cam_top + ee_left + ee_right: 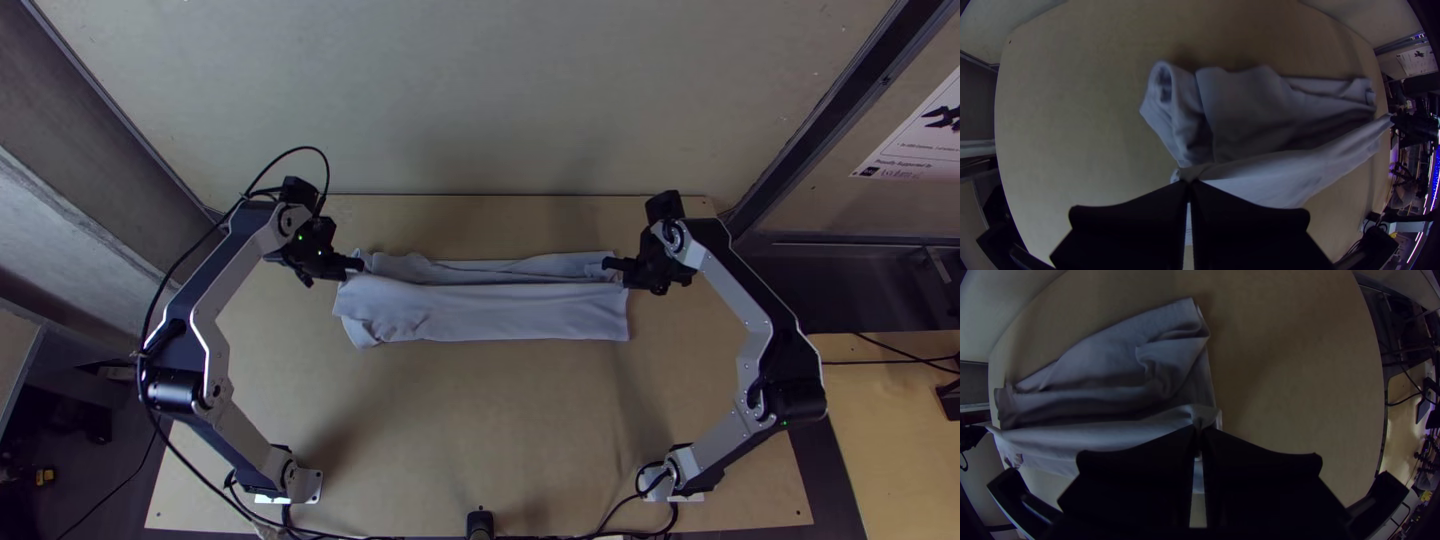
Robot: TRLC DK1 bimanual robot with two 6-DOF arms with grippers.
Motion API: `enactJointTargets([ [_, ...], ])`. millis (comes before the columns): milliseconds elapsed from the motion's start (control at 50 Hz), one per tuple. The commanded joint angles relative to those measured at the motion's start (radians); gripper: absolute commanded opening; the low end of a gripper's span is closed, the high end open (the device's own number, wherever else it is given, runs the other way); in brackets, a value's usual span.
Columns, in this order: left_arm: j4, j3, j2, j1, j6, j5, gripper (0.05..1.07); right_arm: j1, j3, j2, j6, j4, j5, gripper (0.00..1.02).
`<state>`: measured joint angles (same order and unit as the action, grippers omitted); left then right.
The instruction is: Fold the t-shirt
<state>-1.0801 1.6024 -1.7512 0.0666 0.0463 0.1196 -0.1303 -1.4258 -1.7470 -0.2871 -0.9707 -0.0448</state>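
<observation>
The light grey t-shirt (500, 312) lies as a long folded strip across the table, with a raised edge stretched between both grippers. My left gripper (358, 264) is at its left end, shut on the cloth; in the left wrist view the gripper (1188, 183) pinches a corner of the t-shirt (1260, 110). At the strip's right end, my right gripper (610, 264) is likewise shut on it. The right wrist view has the gripper (1199, 429) closed on the other corner of the t-shirt (1110, 370), whose inner layers lie loose and wrinkled behind the raised edge.
Bare wooden table (480, 410) extends between the t-shirt and the arms' bases. A pale wall (500, 100) rises behind the table's far edge. A black cable (160, 300) runs along the left arm.
</observation>
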Motion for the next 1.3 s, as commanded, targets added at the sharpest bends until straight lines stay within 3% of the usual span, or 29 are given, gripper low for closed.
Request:
enactJointTargets([
  [0,0.003,0.08,-0.062,-0.017,0.029,-0.009,0.08,-0.003,-0.062,-0.054,-0.009,0.004,0.014,0.03],
  [360,-0.009,0.248,-0.215,-0.001,0.029,-0.021,0.08,-0.003,-0.243,-0.221,-0.018,0.006,0.016,0.03],
  [700,0.043,0.238,-0.3,0.01,0.01,-0.028,0.08,-0.006,-0.317,-0.332,-0.027,0.021,0.028,0.03],
  [760,0.078,0.223,-0.306,0.01,0.0,-0.029,0.09,-0.008,-0.318,-0.341,-0.034,0.024,0.028,0.11],
  [780,0.094,0.215,-0.307,0.01,-0.005,-0.032,0.12,-0.008,-0.318,-0.342,-0.035,0.023,0.028,0.16],
  [820,0.112,0.202,-0.311,0.012,-0.008,-0.04,0.36,-0.009,-0.318,-0.345,-0.037,0.024,0.028,0.28],
  [880,0.126,0.179,-0.324,0.015,-0.014,-0.047,1.01,-0.009,-0.315,-0.345,-0.037,0.023,0.028,0.44],
  [1100,0.167,0.126,-0.289,0.015,-0.048,-0.043,1.03,0.006,-0.308,-0.293,-0.027,0.003,0.028,0.84],
  [1280,0.166,0.108,-0.206,-0.017,-0.063,0.003,1.03,0.032,-0.3,-0.2,-0.024,0.004,0.029,0.91],
])
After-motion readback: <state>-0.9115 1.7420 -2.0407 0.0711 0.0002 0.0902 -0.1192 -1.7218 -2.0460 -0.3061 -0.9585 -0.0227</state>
